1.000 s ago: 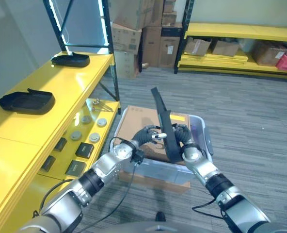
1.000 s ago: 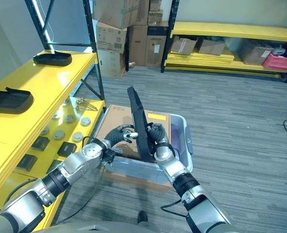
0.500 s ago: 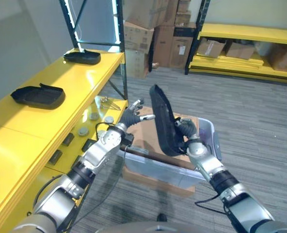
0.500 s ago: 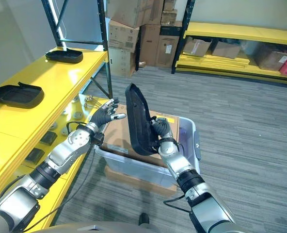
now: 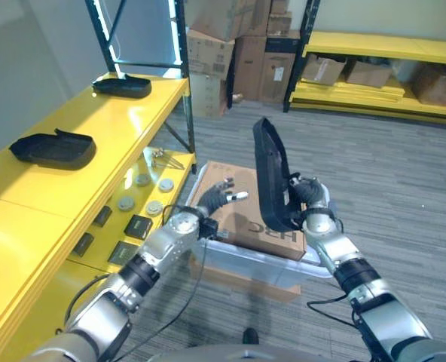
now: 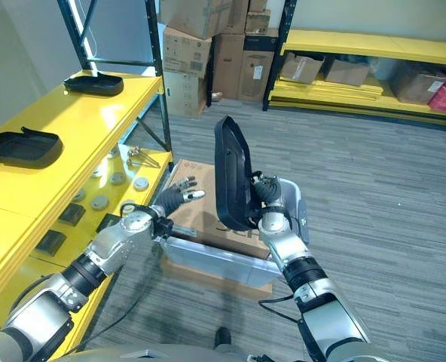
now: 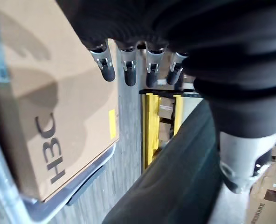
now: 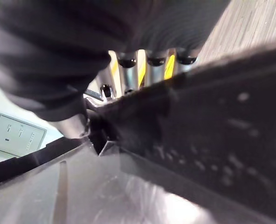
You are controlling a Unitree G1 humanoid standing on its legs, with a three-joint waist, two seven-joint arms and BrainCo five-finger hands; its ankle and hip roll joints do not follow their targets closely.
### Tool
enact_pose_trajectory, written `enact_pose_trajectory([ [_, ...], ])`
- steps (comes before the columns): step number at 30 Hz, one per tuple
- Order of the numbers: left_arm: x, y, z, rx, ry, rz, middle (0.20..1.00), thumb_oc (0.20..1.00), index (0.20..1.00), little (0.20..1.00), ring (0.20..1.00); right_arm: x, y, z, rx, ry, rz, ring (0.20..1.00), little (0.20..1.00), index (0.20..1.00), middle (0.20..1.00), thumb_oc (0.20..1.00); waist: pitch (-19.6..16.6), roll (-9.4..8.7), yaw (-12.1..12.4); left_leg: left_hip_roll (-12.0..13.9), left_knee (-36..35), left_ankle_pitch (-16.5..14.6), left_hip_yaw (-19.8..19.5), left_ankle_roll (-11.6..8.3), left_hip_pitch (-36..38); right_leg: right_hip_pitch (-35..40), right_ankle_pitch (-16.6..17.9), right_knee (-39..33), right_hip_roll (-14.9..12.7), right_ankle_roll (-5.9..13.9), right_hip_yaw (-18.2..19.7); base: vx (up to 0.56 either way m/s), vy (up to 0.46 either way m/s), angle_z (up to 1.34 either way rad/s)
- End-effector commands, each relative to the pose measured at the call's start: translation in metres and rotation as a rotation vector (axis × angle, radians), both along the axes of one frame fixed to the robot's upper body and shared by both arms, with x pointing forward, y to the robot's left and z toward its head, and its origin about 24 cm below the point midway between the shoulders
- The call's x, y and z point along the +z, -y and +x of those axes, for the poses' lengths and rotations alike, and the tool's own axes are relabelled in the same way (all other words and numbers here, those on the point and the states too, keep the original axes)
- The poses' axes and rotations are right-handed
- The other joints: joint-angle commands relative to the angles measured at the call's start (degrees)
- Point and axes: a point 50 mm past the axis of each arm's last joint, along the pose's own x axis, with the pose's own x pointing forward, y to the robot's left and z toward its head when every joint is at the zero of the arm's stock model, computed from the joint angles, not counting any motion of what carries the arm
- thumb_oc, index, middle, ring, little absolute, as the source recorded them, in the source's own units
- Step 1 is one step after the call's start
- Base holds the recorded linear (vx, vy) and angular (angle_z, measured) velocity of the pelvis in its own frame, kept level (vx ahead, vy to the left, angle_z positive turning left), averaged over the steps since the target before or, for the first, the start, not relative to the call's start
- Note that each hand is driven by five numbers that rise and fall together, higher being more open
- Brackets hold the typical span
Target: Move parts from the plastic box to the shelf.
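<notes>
Right hand grips the upright black part, apparently thumb-pinched in wrist view; left hand hovers spread, empty

The left hand (fingers straight) hovers over a cardboard box beside a dark part.

Large dark printed letters on cardboard box side, labels on stacked cartons too small to read

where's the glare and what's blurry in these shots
Left eye view: bright glare on the yellow shelf top below lit strips on the rack posts. Left wrist view: the cardboard box carries soft finger shadows, and the black part is smeared out of focus. Right wrist view: that part, held in the right hand, is blurred from closeness.
</notes>
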Motion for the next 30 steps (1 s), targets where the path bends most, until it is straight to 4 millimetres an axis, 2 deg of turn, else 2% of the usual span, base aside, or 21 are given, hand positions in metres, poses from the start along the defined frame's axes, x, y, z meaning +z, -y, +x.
enact_pose_trajectory([
  [1,0.019,0.036,0.007,-0.11,-0.002,-0.08,1.0,1.0,1.0,1.0,1.0,0.057,-0.023,0.033,0.099,0.213,-0.007,0.2,0.2,0.2,0.2,0.2,-2.17,-0.23,0.89,0.27,1.41,-3.33,2.05,0.04,-1.32,3.13,-4.94,-0.07,-0.8,4.08,-0.9,0.0,0.0,0.0],
  [2,0.017,0.042,0.004,-0.123,0.001,-0.081,1.0,1.0,1.0,1.0,1.0,0.054,-0.032,0.034,0.132,0.2,-0.023,0.2,0.2,0.2,0.2,0.2,-2.3,-0.23,0.77,0.23,1.37,-3.35,2.18,0.04,-1.27,3.1,-4.96,-0.07,-0.76,4.08,-0.73,0.0,0.0,0.0],
  [6,0.018,0.047,0.002,-0.13,0.008,-0.101,1.0,1.0,1.0,1.0,1.0,0.049,-0.045,0.033,0.197,0.166,-0.057,0.2,0.2,0.2,0.2,0.2,-2.57,-0.27,0.68,0.22,1.42,-3.43,2.42,-0.07,-1.3,3.08,-5.12,-0.07,-0.75,4.15,-0.55,0.0,0.0,0.0],
  [12,0.026,0.04,0.01,-0.062,0.058,-0.111,1.0,1.0,1.0,1.0,1.0,0.042,-0.053,0.032,0.242,0.122,-0.094,0.2,0.2,0.2,0.2,0.2,-2.63,-0.27,1.1,0.18,1.73,-3.57,2.45,-0.18,-1.36,3.27,-5.29,-0.07,-0.76,4.09,-0.46,0.0,0.0,0.0],
  [15,0.032,0.016,0.024,0.019,0.123,-0.079,1.0,1.0,1.0,1.0,1.0,0.042,-0.051,0.031,0.253,0.092,-0.114,0.2,0.2,0.2,0.2,0.2,-2.66,-0.23,1.53,0.21,1.94,-3.55,2.33,-0.31,-1.33,3.44,-5.38,-0.07,-0.77,3.99,-0.47,0.0,0.0,0.0],
  [22,0.038,-0.009,0.037,0.082,0.152,-0.055,1.0,1.0,1.0,1.0,1.0,0.043,-0.044,0.032,0.217,0.082,-0.129,0.2,0.2,0.2,0.2,0.2,-2.58,-0.21,2.15,0.22,1.92,-3.43,1.98,-0.51,-1.3,3.56,-5.41,-0.07,-0.78,4.03,-0.73,0.0,0.0,0.0],
  [26,0.036,-0.011,0.036,0.068,0.128,-0.072,1.0,1.0,1.0,1.0,1.0,0.039,-0.038,0.03,0.193,0.079,-0.135,0.2,0.2,0.2,0.2,0.2,-2.44,-0.23,2.49,0.16,1.87,-3.3,1.67,-0.47,-1.31,3.62,-5.29,-0.07,-0.82,4.05,-0.99,0.0,0.0,0.0],
  [30,0.029,-0.005,0.03,0.006,0.068,-0.07,1.0,1.0,1.0,1.0,1.0,0.036,-0.034,0.03,0.179,0.081,-0.134,0.2,0.2,0.2,0.2,0.2,-2.35,-0.21,2.66,0.13,1.8,-3.25,1.46,-0.43,-1.3,3.65,-5.21,-0.07,-0.88,4.1,-1.21,0.0,0.0,0.0],
])
